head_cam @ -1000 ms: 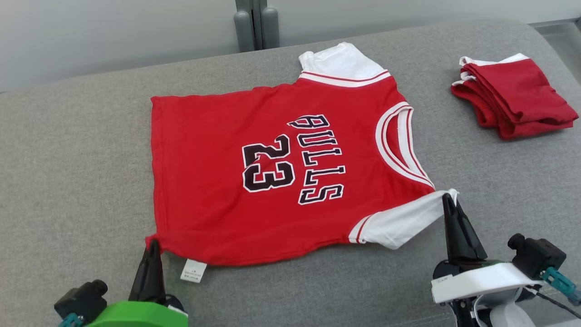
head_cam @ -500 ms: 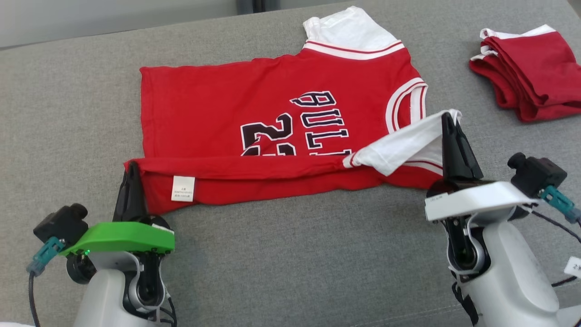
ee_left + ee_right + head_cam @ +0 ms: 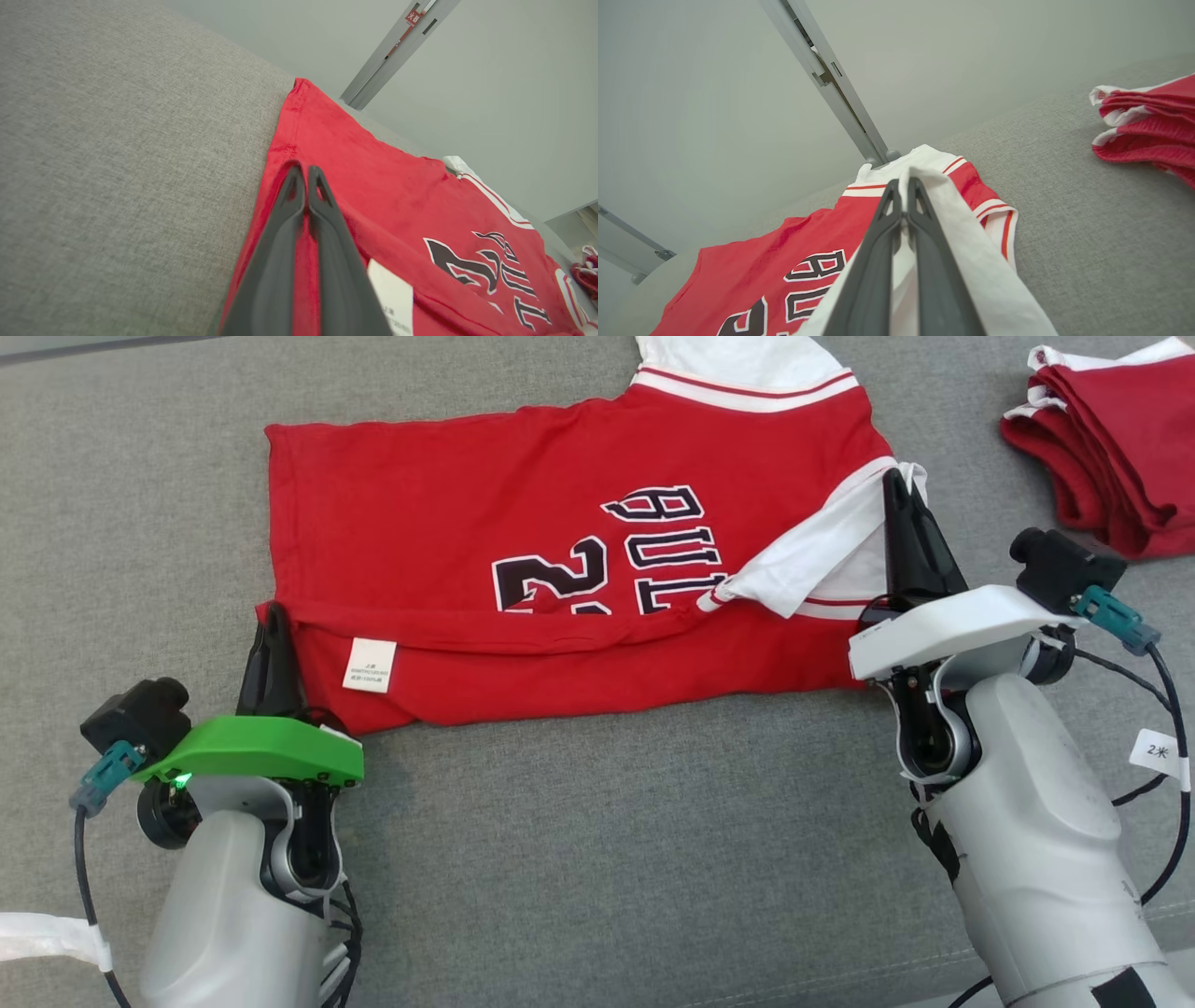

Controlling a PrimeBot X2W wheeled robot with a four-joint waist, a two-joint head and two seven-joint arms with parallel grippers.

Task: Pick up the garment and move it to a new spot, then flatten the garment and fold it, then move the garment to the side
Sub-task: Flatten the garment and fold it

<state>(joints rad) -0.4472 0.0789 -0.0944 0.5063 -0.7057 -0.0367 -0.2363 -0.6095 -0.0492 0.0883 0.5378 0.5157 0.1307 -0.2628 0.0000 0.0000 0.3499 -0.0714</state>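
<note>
The garment [image 3: 523,476] is a red jersey with white sleeves and black lettering, spread on the grey cushion. Its near long edge is folded over onto the body, hiding the lower half of the print. My left gripper [image 3: 274,613] is shut on the red hem corner [image 3: 299,154] at the left end of the fold. My right gripper [image 3: 894,478] is shut on the white sleeve [image 3: 803,555], [image 3: 952,233], lifted over the neckline. A white care label [image 3: 369,665] shows on the folded strip.
A folded pile of red and white garments [image 3: 1111,439] lies at the far right on the cushion [image 3: 607,859]. A grey post [image 3: 826,79] stands behind the cushion against a pale wall. Open cushion lies between my two forearms.
Both grippers have carried the jersey's near edge away from me over the body, so the fold now covers more of the print. The head camera has tilted down and closer.
</note>
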